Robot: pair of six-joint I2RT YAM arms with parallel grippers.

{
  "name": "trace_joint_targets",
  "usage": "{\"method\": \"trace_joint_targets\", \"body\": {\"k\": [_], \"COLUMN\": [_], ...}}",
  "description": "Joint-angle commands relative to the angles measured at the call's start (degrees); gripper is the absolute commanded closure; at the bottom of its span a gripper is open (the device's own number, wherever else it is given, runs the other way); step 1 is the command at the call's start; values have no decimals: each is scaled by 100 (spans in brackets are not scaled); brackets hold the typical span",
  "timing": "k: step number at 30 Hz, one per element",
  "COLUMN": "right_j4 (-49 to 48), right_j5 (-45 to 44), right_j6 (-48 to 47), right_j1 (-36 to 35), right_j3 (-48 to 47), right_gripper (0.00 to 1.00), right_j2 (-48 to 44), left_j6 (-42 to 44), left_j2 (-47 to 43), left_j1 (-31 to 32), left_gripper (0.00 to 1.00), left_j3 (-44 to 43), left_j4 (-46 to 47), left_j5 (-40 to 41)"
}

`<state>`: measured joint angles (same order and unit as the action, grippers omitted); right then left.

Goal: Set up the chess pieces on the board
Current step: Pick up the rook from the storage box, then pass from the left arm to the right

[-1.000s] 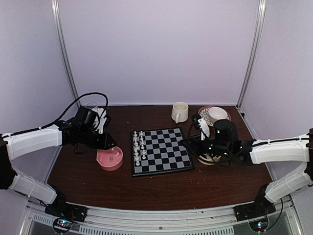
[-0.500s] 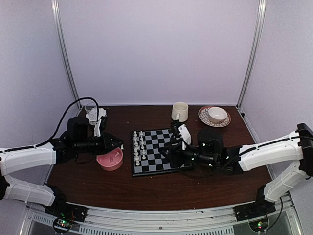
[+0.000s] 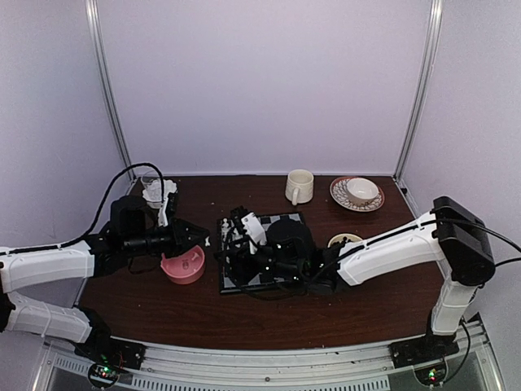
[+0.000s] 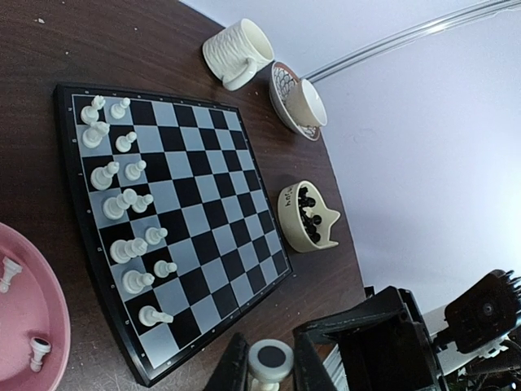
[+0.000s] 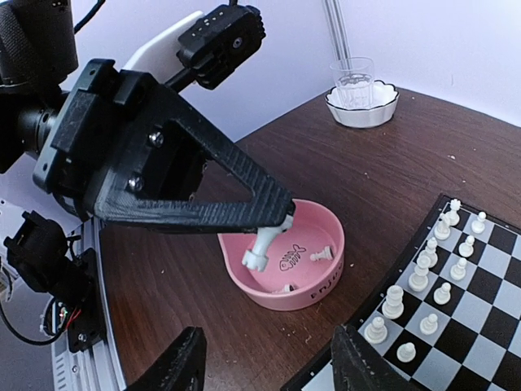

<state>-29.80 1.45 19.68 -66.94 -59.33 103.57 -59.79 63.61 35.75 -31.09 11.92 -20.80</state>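
Left tool (image 4: 270,364) is clamped on a white piece (image 5: 261,246), which hangs tilted under its fingertips, above the pink bowl (image 5: 321,287). In that tool's own view we get only the piece's round end between two finger stubs, which the frame cuts off. Right tool (image 5: 279,358) gapes wide and holds nothing; just its two fingertips show at the bottom of its view. Our right arm (image 3: 391,244) reaches low and leftward across the board (image 4: 230,204), covering most of it from above. Our left arm (image 3: 49,265) stretches rightward, and the two tools sit near each other by the board's left edge. Two loose pieces (image 4: 37,350) lie in the pink bowl. White pieces (image 4: 122,204) stand in two files along the board edge next to that bowl. Past the opposite edge, black pieces (image 4: 305,208) fill a cream bowl (image 4: 309,240) on the counter (image 4: 122,41); from above the right arm half hides it. Farthest back stand a mug (image 4: 236,49) and a cup (image 4: 309,102) on a saucer (image 4: 281,81).
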Motion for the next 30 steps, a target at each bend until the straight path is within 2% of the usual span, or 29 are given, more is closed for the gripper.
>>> {"method": "trace_joint_targets", "body": {"k": [1,14,19,26,30], "right_j4": [-131,176,237,247,202], "right_j5": [-47,-238,-319,-306,-251], "right_j6": [39,64,95,200,220], "right_j1": [-48,-43,-21,21,39], "right_j3": [-439,-1212,-1312,-1366,-1377], "right_gripper": [45,53,60,78,82], "right_j2": [387,928,1000,1053,1060], "left_j6": [-59,-128,-151,-219,-231], "left_j2": [-87,-15,24,-12,10], "left_j1": [29,29,29,29,29], "left_gripper": [85,85,85,85,85], "left_j3": [-2,118,121,234,242], "left_j4": [304,475,526,661,687], "left_j5": [-30,-77,-108,-86,-108]}}
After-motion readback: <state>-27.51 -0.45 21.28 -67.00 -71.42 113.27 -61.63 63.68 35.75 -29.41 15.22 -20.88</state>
